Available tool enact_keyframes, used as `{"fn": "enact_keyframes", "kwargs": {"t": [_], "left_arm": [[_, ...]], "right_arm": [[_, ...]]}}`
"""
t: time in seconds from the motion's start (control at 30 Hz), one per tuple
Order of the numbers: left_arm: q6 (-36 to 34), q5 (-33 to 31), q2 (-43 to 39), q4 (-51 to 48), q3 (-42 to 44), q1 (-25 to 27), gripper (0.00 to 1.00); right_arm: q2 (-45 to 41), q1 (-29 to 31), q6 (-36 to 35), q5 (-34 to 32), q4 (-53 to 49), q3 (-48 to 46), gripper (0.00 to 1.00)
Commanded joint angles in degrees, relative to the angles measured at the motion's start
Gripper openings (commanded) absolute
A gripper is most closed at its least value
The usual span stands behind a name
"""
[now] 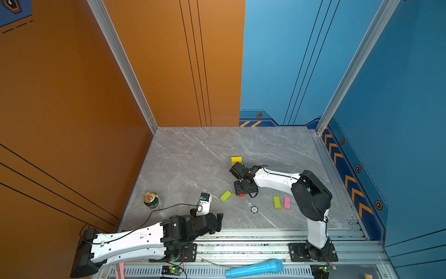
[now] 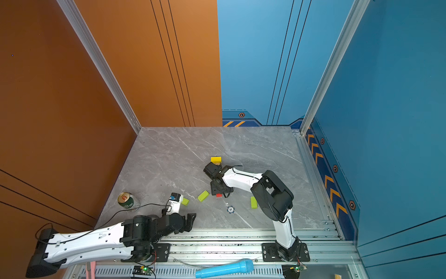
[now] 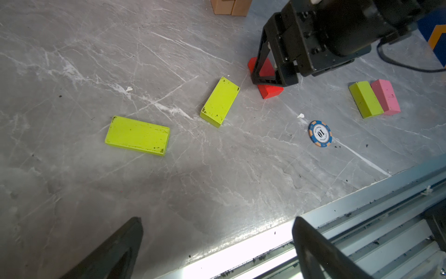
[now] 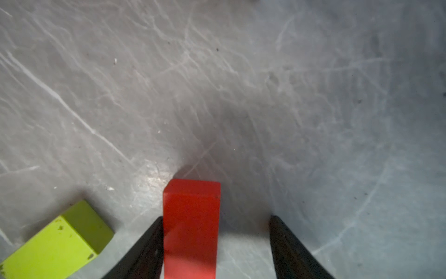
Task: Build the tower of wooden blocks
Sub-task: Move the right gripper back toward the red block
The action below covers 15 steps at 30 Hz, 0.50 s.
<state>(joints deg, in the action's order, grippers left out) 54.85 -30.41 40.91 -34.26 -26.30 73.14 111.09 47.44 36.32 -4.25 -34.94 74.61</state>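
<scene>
A red block (image 4: 190,229) lies flat on the grey table between my right gripper's (image 4: 216,217) open jaws; one finger touches its side, the other stands clear of it. In both top views that gripper (image 1: 240,192) points down over the red block (image 1: 241,195). Behind it stands the tower (image 1: 236,160), a yellow block on tan ones, partly hidden by the wrist. Lime green blocks (image 3: 137,135) (image 3: 220,101) lie loose, and a third (image 3: 365,99) lies against a pink block (image 3: 385,96). My left gripper (image 3: 217,218) hangs open and empty over the table's front edge.
A green drink can (image 1: 151,200) stands at the left. A blue-white round token (image 1: 254,209) lies near the front. The aluminium rail (image 1: 253,238) runs along the front edge, with a light-blue microphone-shaped object (image 1: 254,268) below it. Walls close in the back and both sides.
</scene>
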Motion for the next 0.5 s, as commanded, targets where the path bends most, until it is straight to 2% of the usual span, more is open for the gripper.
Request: {"fn": "enact_keyframes", "kwargs": {"t": [0.0,0.27,0.47], "left_arm": [[-1.41,0.01,0.62,-0.89,-0.86,-0.78,0.98],[-1.50,0.60,1.33,-0.20,-0.78,-0.90,0.98],[-1.02,0.79,-0.25,-0.25,-0.06,-0.90,0.98]], "right_arm": [[-3.67,-0.07,1.41,0.41,0.06,-2.54,0.71],[-4.23,0.60,2.86,3.84,2.91,-4.88,0.71],[-3.35,3.31,4.75,6.50,4.89,-4.22,0.71]]}}
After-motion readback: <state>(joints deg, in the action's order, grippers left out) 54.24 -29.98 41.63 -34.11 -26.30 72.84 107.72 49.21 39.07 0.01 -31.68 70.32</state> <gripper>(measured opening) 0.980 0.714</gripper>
